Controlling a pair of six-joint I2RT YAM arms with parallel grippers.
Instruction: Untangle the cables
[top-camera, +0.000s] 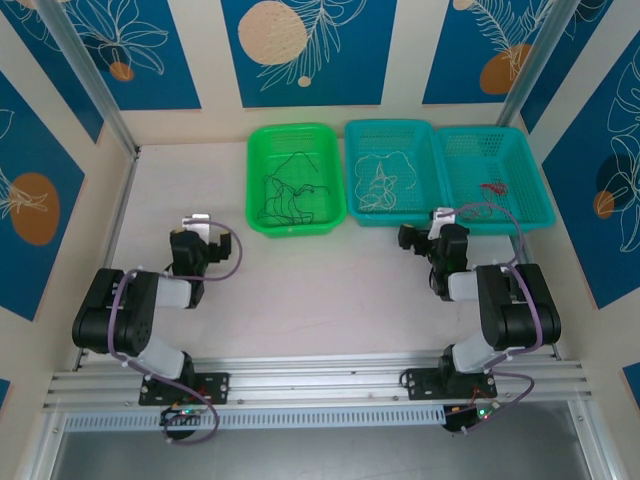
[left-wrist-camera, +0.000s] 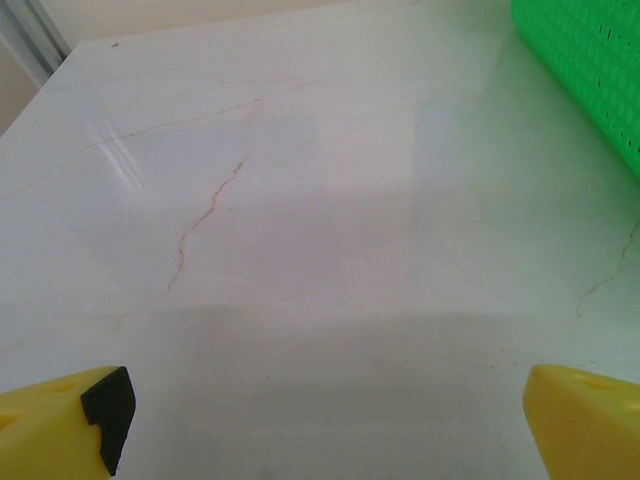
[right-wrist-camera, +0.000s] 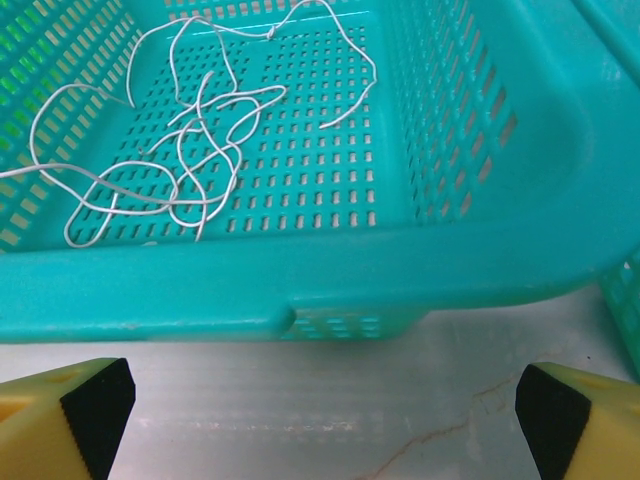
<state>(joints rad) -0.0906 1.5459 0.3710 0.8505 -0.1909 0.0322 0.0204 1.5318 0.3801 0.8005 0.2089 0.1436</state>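
Thin black cables (top-camera: 285, 190) lie tangled in the green basket (top-camera: 292, 230). A loose knot of whitish cables (top-camera: 380, 182) rests in the middle teal basket (top-camera: 390, 220), and the right wrist view shows these cables (right-wrist-camera: 190, 150) looped over one another behind the near rim (right-wrist-camera: 300, 280). A small red cable (top-camera: 493, 187) is in the right teal basket (top-camera: 500, 224). My left gripper (top-camera: 200, 222) (left-wrist-camera: 325, 430) hovers open over bare table, left of the green basket (left-wrist-camera: 590, 70). My right gripper (top-camera: 443, 214) (right-wrist-camera: 320, 420) stands open just in front of the middle basket, holding nothing.
The three baskets sit side by side along the back of the pale marble table (top-camera: 320, 290). Walls and metal posts (top-camera: 90, 80) close in the sides. Thick purple cables (top-camera: 235, 255) run along both arms.
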